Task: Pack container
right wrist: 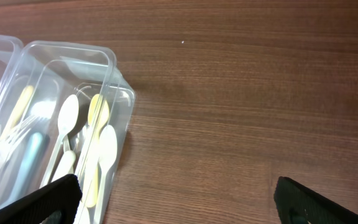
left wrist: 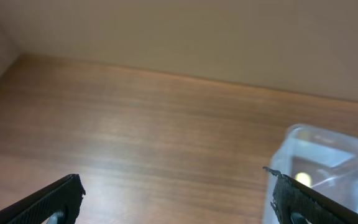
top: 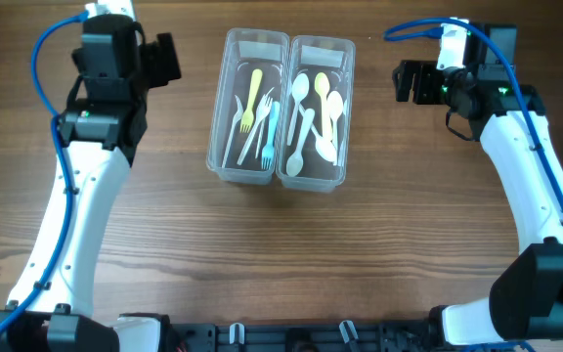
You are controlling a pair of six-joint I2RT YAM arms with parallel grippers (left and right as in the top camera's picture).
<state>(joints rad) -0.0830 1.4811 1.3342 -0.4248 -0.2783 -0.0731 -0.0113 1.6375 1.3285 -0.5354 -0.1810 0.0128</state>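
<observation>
Two clear plastic containers stand side by side at the back middle of the table. The left container holds forks, yellow, white and blue. The right container holds several white and pale yellow spoons. My left gripper is open and empty, held up left of the containers; the container's corner shows at its right. My right gripper is open and empty, right of the containers; the spoon container and its spoons show at its left.
The wooden table carries only the two containers. Both arms reach in from the front corners. A pale wall borders the table's far edge in the left wrist view.
</observation>
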